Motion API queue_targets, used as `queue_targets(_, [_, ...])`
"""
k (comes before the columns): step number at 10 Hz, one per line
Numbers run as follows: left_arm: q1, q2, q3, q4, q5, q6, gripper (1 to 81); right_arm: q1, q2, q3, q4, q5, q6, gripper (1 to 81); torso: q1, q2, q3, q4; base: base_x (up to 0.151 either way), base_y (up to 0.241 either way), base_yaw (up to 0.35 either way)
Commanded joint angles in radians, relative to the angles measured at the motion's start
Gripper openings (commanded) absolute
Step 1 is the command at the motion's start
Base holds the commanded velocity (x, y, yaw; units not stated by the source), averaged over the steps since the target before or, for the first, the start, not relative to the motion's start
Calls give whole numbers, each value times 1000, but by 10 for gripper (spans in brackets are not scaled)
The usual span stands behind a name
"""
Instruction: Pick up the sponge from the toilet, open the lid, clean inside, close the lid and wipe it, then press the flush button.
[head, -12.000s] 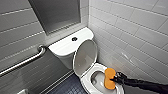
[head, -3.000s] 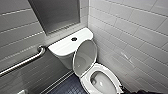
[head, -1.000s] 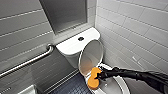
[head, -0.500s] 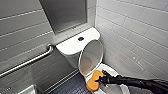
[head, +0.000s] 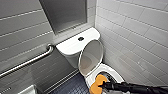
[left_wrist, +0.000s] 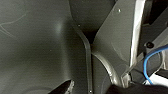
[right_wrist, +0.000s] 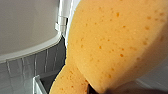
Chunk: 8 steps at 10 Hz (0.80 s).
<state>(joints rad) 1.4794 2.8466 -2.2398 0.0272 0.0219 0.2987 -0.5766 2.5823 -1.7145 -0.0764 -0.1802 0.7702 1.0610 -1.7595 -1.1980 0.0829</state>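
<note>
While the lid (head: 91, 57) is standing up, the right gripper (head: 103, 85) is clamping the sponge (head: 98, 80) over the toilet (head: 72, 46). A wall (head: 135, 37) is crowding close beside the toilet.

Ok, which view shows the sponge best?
Head view: the sponge appears nearly whole, at the toilet bowl's rim, held by the right gripper. The right wrist view gives a cropped close-up of its pores.

Dark grey surfaces (left_wrist: 37, 50) meet at narrow seam (left_wrist: 88, 57); blue cable (left_wrist: 146, 63) loops beside pale strip (left_wrist: 136, 32).
</note>
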Motion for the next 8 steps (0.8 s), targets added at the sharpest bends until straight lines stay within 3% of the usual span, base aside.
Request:
queue_targets(1, [23,-5,17,-1,89,5,811,54,-83,110,-22,17,3,10,0,0,0,0,0,0,0])
queue_targets(8, [23,4,17,7,87,8,811,-131,-294,243,-52,123,3,10,0,0,0,0,0,0,0])
